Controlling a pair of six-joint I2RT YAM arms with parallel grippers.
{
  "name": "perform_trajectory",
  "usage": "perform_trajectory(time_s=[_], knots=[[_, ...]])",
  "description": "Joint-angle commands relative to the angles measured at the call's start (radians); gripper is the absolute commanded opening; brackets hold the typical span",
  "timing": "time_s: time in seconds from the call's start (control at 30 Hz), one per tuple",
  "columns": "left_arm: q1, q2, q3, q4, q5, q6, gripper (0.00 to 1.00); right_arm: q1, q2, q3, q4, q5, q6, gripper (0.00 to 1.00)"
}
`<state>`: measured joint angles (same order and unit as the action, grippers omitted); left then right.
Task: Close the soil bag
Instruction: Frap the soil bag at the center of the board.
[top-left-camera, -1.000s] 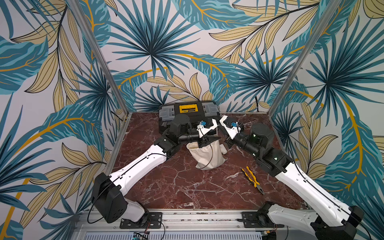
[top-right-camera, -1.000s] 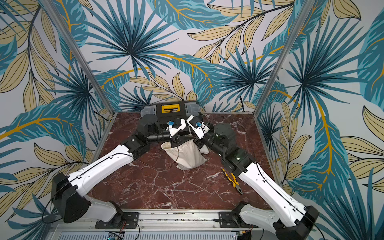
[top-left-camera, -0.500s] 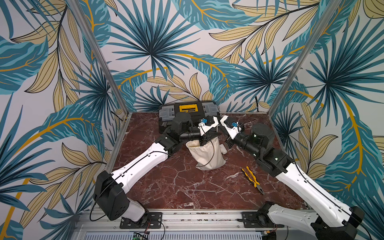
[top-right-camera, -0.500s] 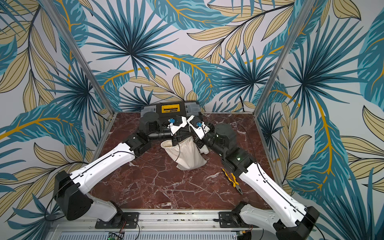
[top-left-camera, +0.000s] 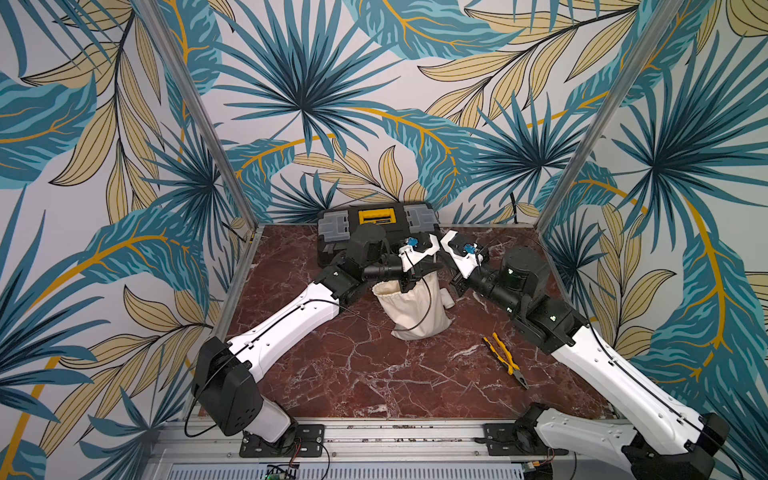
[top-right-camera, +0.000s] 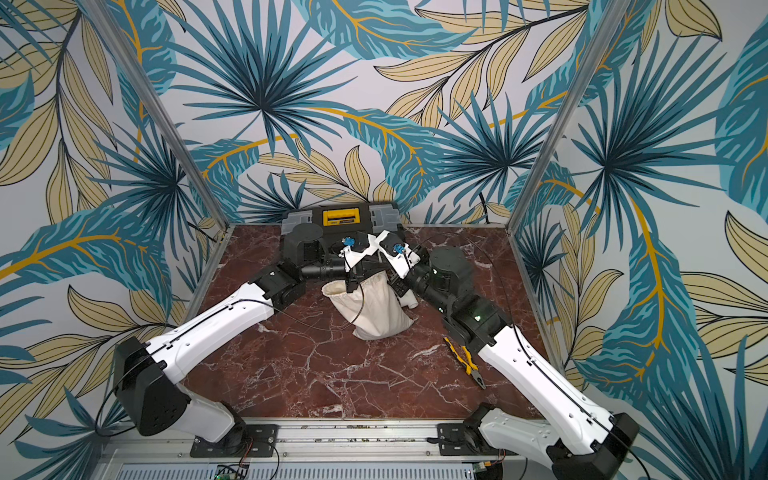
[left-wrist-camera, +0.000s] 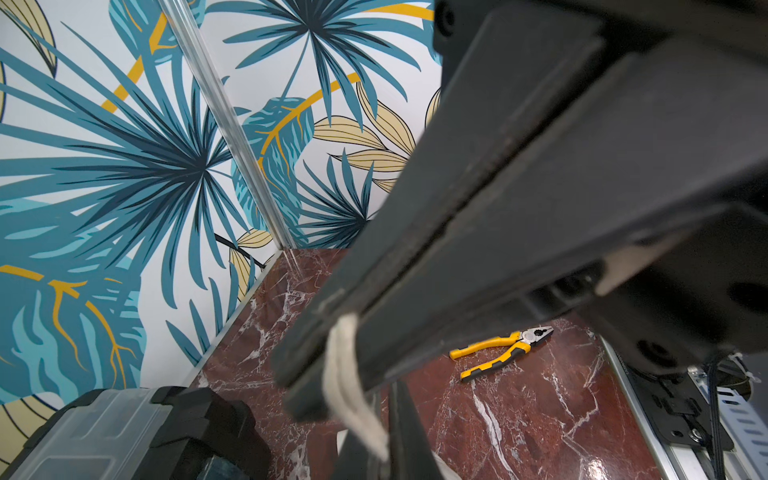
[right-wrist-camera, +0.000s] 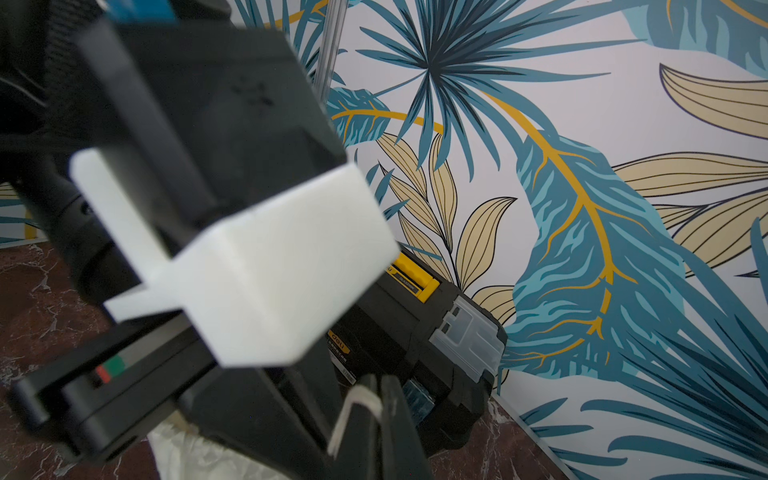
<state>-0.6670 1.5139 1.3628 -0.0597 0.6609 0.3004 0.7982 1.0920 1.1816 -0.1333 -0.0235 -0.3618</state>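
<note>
**Desk:** How far along are we with closing it?

**Operator:** About halfway, by my judgement. Nearest me, the yellow-handled pliers (top-left-camera: 505, 359) lie on the red marble table (top-left-camera: 353, 374). Just beyond them, mid-table, the soil bag (top-left-camera: 417, 309) slumps with its mouth turned up toward the arms. The hem makes a loose ring and is not yet gathered tight. The grasp is the part that's done. My left gripper (left-wrist-camera: 309, 374) has its jaws pressed together on a white drawstring cord (left-wrist-camera: 345, 374). My right gripper (right-wrist-camera: 377, 384) pinches that cord (right-wrist-camera: 359, 401) the same way. What's left is pulling the two grippers apart until the mouth cinches.

**Desk:** And what's in the bag?

**Operator:** I can't see inside. The cloth bulges low as if filled, but both top views hide the contents. Just beside it, on my right arm's side, a small white pipe fitting (top-left-camera: 448, 300) lies outside the bag. Farthest back, against the wall, the black toolbox (top-left-camera: 376, 222) has its lid down and its clear-lidded side compartments closed. I can't make out anything in them.
</note>
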Motion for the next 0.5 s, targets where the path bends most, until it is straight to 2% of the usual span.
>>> perform_trajectory(time_s=[0.0, 0.23, 0.47], knots=[[-0.001, 0.008, 0.037, -0.039, -0.017, 0.015, 0.08, -0.001, -0.026, 0.011, 0.077, 0.002, 0.02, 0.0], [-0.002, 0.01, 0.066, -0.134, -0.079, 0.044, 0.07, -0.002, -0.026, 0.019, 0.097, 0.035, 0.029, 0.0], [-0.003, 0.026, 0.116, -0.323, -0.164, 0.108, 0.08, -0.002, -0.028, 0.023, 0.13, 0.09, 0.043, 0.0]])
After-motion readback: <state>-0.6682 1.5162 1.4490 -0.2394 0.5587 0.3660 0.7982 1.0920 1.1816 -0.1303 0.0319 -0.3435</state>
